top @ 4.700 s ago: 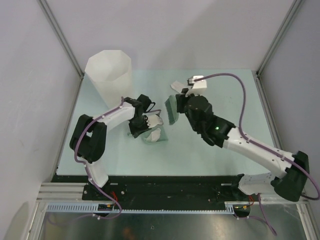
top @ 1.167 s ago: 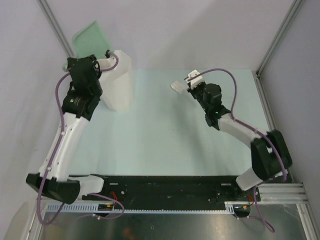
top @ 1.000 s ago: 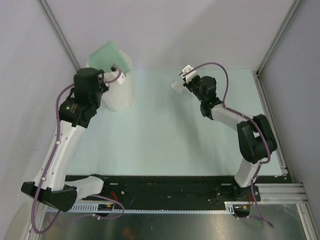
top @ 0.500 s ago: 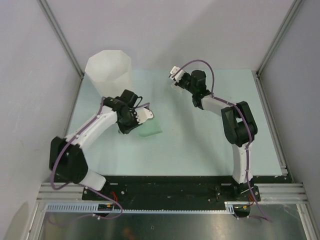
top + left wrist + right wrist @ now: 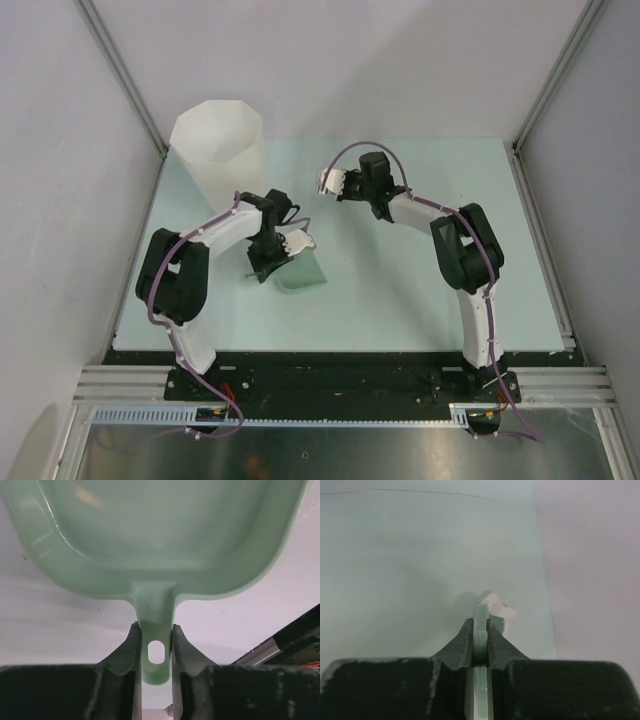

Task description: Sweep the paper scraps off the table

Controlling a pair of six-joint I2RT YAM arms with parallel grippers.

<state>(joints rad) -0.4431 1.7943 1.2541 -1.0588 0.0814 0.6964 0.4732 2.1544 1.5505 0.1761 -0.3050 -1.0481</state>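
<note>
The right gripper (image 5: 480, 630) is clamped shut on the thin pale-green brush handle (image 5: 480, 647). A crumpled white paper scrap (image 5: 496, 606) lies just past the brush tip, on the flat mint-green table (image 5: 400, 290) and near its border with the grey wall. The left gripper (image 5: 156, 642) is pinched tight on the stem of the mint-green plastic dustpan (image 5: 160, 540), which sits low on the table, apart from the scrap; no scrap shows inside it.

The step calls for the bristles to stay down behind the wad and draw it slowly toward the pan, since so light a wad will likely skip aside. The pan's lip should lie flat and face the stroke.

Compared with half a second ago, the right gripper has come nearer and further left. The dustpan has slid slightly nearer, still short of the tall white faceted bin (image 5: 218, 150); a second ago it was raised by that bin.
</note>
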